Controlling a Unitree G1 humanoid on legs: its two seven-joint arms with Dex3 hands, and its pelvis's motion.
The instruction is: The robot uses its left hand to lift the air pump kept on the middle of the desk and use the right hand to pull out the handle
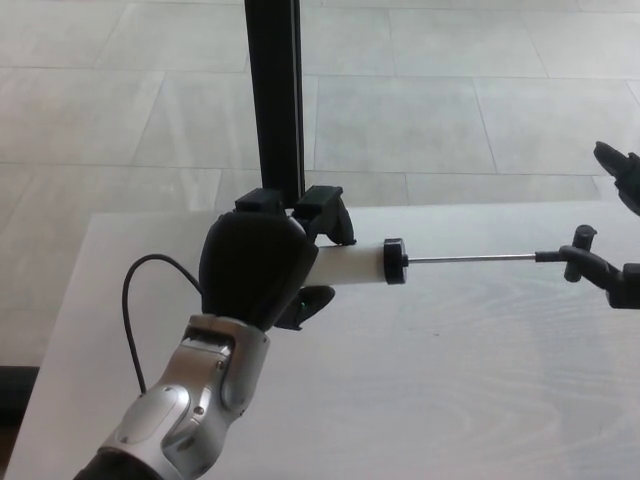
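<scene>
My left hand point(252, 275) is shut on the air pump's white cylinder point(352, 266) and holds it off the desk, lying level and pointing right. From the black end cap point(395, 262) a thin metal rod point(470, 259) reaches out to the small black handle point(577, 247). At the picture's right edge, my right hand point(618, 282) is open. Its lower finger lies across the handle, and its upper fingers point(620, 168) are spread well above. My left hand hides most of the pump's near end.
A black upright post point(275, 100) stands right behind my left hand. A black cable point(135, 300) loops from my left hand over the pale wooden desk point(450, 400). Grey floor tiles point(450, 100) lie beyond the desk's far edge.
</scene>
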